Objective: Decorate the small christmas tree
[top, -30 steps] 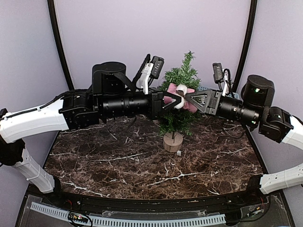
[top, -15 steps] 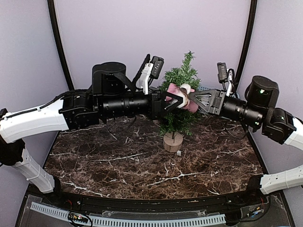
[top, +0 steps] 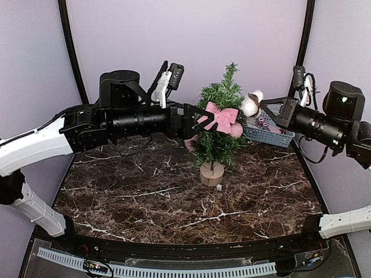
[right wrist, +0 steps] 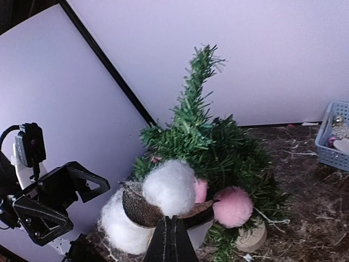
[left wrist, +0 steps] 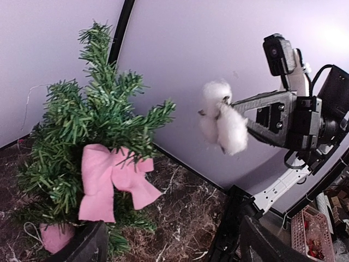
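I judge the decorating partly done. A pink bow [top: 223,117] hangs on the front of the small christmas tree [top: 217,95], and a pink pompom [right wrist: 233,206] sits lower in its branches. The tree stands upright on the marble table [top: 174,197], between my two sets of jaws. It is just past the tips of my left gripper [top: 202,120] and a little apart from my right gripper [top: 262,105].

My left jaws are spread wide and empty, with the bow right in front of them. My right jaws are clenched on a white cotton puff [top: 250,105] with a brown husk. I hold it in the air beside the upper branches, not touching them. It has yet to go on the tree, and I reckon that is the next job.

Below my right jaws, near the tree, sits a small blue-grey basket [top: 278,139]. A few little ornaments lie in it, some purple or pink, but they are too small for me to name. They suggest more pieces are left to hang.
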Tool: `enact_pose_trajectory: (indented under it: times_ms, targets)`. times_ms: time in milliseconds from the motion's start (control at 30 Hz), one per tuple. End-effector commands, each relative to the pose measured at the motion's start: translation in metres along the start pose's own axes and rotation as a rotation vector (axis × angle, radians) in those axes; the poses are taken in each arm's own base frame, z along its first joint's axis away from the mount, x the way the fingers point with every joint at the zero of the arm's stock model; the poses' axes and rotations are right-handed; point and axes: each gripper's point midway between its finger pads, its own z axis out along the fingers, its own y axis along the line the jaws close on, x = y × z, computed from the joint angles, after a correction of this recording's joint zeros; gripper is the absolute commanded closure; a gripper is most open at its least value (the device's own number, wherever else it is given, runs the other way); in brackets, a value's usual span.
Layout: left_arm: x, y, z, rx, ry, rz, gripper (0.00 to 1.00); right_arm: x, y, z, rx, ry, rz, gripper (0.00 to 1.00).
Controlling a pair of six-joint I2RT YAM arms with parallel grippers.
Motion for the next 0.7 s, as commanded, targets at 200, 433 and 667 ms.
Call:
enact_pose_trajectory:
  times_ms: [200,433,667]
  targets:
    - [-0.019,0.037,-0.003,0.015,0.03,-0.029,0.12,-0.059,-0.073,0.004,0.284,-0.069,-0.092,1.0]
    - [-0.029,0.053,0.002,0.043,0.022,-0.046,0.11,-0.052,-0.093,0.056,0.098,0.064,-0.054,1.0]
    - [-0.037,0.067,0.011,0.035,0.027,-0.034,0.12,-0.047,-0.075,0.088,-0.161,0.176,-0.057,1.0]
